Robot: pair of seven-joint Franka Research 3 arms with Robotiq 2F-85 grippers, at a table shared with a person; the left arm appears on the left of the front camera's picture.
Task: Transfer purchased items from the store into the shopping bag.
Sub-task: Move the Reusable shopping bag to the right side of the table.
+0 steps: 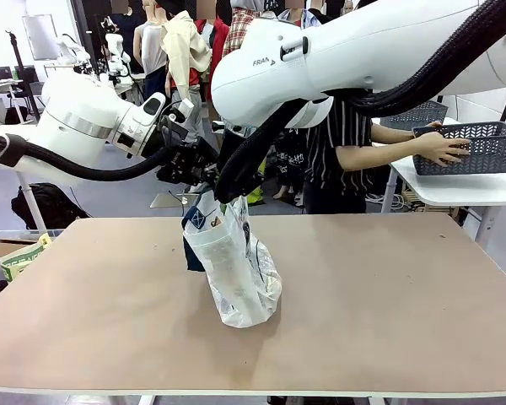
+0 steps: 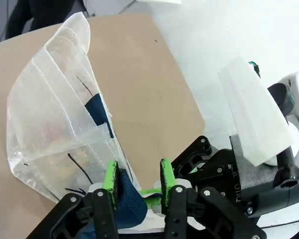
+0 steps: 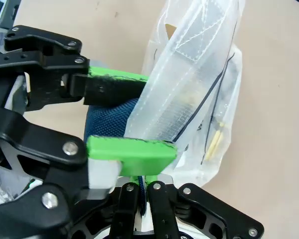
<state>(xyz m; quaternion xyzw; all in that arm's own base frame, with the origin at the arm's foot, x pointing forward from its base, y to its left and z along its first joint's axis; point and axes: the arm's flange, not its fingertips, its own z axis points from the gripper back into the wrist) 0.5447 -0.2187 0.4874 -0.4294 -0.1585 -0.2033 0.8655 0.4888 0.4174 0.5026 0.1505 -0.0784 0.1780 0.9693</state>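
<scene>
With jaws parted around navy strap (image 2: 125,196), left tool (image 2: 138,180) isn't gripping it; right tool (image 3: 138,193) pinched shut at bag rim. Shopping bag (image 1: 236,270) mid-frame on worktop (image 1: 388,287), basket (image 1: 468,145) upper right. Could slump, spilling contents.

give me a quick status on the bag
Left gripper open around navy handle. Right gripper shut. Shopping bag upright on table. Nothing in the way.

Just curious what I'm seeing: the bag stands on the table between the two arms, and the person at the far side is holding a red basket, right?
Not quite: the basket is dark grey, not red, as the front view shows. The rest holds: the shopping bag stands on the table between the arms, and the person's hand grips the basket at the far side.
</scene>
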